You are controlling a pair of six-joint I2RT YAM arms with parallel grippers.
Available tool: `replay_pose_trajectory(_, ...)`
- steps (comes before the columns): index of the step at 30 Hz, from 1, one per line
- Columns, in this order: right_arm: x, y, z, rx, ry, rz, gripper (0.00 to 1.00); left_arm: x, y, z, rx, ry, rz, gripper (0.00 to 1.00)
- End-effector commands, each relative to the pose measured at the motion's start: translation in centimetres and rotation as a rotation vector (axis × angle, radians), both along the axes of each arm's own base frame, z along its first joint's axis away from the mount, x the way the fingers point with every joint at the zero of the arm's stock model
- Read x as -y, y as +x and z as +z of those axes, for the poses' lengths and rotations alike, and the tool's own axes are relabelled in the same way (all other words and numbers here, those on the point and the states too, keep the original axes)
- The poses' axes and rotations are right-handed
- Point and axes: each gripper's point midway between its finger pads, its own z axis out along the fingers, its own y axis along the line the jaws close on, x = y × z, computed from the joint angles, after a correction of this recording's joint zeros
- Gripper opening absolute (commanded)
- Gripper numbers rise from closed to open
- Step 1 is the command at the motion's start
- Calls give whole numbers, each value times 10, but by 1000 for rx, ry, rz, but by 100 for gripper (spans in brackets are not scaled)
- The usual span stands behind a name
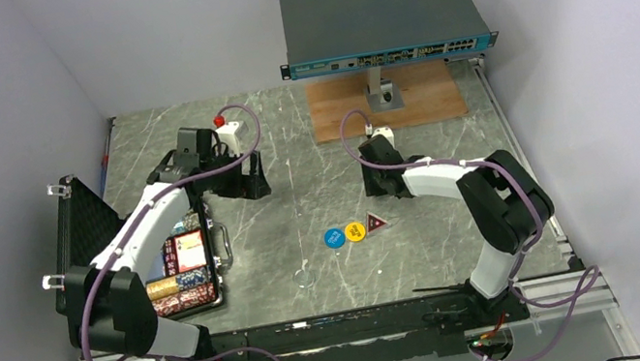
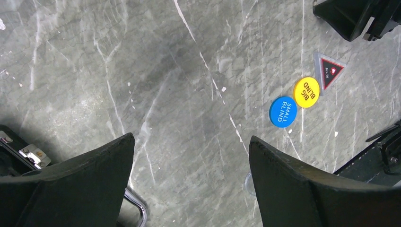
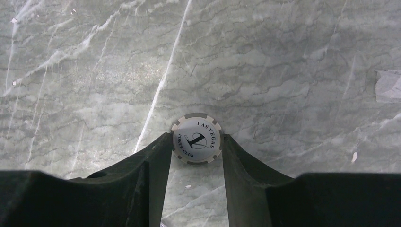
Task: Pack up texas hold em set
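The black briefcase (image 1: 79, 231) lies open at the left, its foam lid up. Rows of chips (image 1: 180, 294) and the red-yellow card box (image 1: 191, 251) sit inside. A blue disc (image 1: 333, 237), a yellow disc (image 1: 355, 230) and a red triangular token (image 1: 375, 221) lie mid-table; they also show in the left wrist view: the blue disc (image 2: 283, 111), the yellow disc (image 2: 306, 91), the token (image 2: 329, 71). My left gripper (image 1: 246, 181) (image 2: 191, 139) is open and empty above bare table, next to the silver handle (image 2: 137, 208). My right gripper (image 1: 382, 192) (image 3: 196, 137) is closing on a silvery Las Vegas chip (image 3: 196, 138) at the table surface.
The big grey network switch (image 1: 382, 18) stands on a post over a wooden board (image 1: 420, 97) at the back. A white block with a red knob (image 1: 228, 132) is mounted on my left gripper. A small clear round thing (image 1: 305, 275) lies near the front. A rail (image 1: 520, 157) edges the right side.
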Motion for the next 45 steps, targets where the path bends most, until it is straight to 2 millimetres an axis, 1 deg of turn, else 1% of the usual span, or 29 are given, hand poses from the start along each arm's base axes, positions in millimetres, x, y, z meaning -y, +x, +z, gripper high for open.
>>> replay_pose_trajectory(1, -1, -3, -5, -11, 15, -8, 44, 1, 10, 22, 69, 2, -11, 92)
replay_pose_trajectory(3, -2, -4, -5, -7, 9, -2, 44, 4, 8, 22, 62, -14, -20, 92)
replay_pose_trajectory(6, -10, -3, -2, 8, 19, 28, 44, 12, 6, 23, 45, -59, -41, 92)
replay_pose_trajectory(10, -25, 0, 13, 56, 14, 74, 43, 20, 4, 21, 8, -109, -63, 92)
replay_pose_trajectory(15, -37, 4, 25, 96, 40, 94, 42, 24, 5, 20, -42, -212, -73, 92)
replay_pose_trajectory(18, -50, 5, 33, 119, 56, 123, 41, 23, 7, 15, -90, -258, -68, 92)
replay_pose_trajectory(22, -75, 5, 47, 156, 77, 185, 41, 30, 5, 4, -194, -341, -83, 92)
replay_pose_trajectory(25, -95, 0, 57, 179, 98, 235, 41, 40, 1, -1, -265, -425, -107, 90)
replay_pose_trajectory(27, -110, -8, 65, 189, 118, 271, 41, 45, -1, -4, -303, -465, -116, 90)
replay_pose_trajectory(29, -124, -11, 74, 215, 154, 300, 41, 47, 0, -8, -322, -477, -114, 89)
replay_pose_trajectory(33, -147, -24, 87, 233, 209, 354, 41, 47, 1, -12, -351, -500, -102, 88)
replay_pose_trajectory(36, -164, -36, 99, 252, 269, 401, 41, 49, 1, -16, -387, -536, -101, 84)
replay_pose_trajectory(38, -172, -41, 109, 259, 308, 420, 41, 52, 0, -19, -417, -570, -106, 81)
replay_pose_trajectory(43, -186, -48, 131, 284, 376, 456, 41, 58, -2, -18, -451, -643, -132, 78)
replay_pose_trajectory(45, -189, -51, 136, 291, 386, 470, 41, 60, -4, -18, -463, -659, -139, 77)
